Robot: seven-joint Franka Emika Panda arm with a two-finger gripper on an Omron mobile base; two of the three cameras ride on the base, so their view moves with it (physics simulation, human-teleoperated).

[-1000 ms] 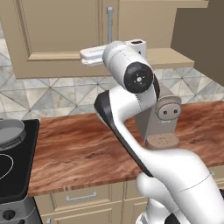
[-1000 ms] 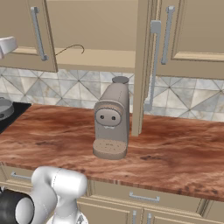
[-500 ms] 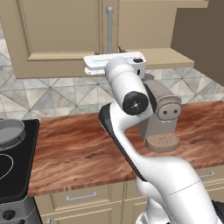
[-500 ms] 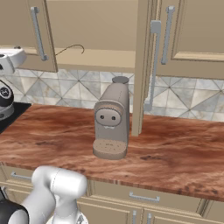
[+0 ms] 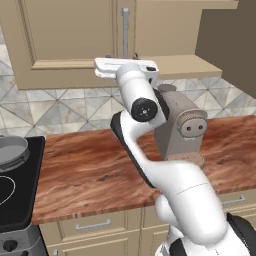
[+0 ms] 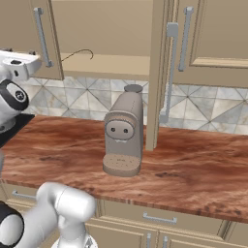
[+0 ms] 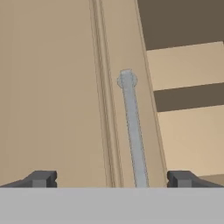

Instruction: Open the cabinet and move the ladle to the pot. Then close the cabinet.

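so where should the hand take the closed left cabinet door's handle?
On the silver bar handle of the closed left door, around mid-length. Come straight at the door face, as the open hand is already lined up, fingers either side. The bar runs vertical and looks to stand off the panel, so jaws should close across it.

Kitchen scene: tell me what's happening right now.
The white arm has its open gripper raised in front of the left door of the cabinet, fingertips either side of that door's silver bar handle, not clamped on it. The right door already stands swung open, and the ladle lies on the shelf inside. The pot sits on the stove at the left, and a coffee machine stands on the counter.
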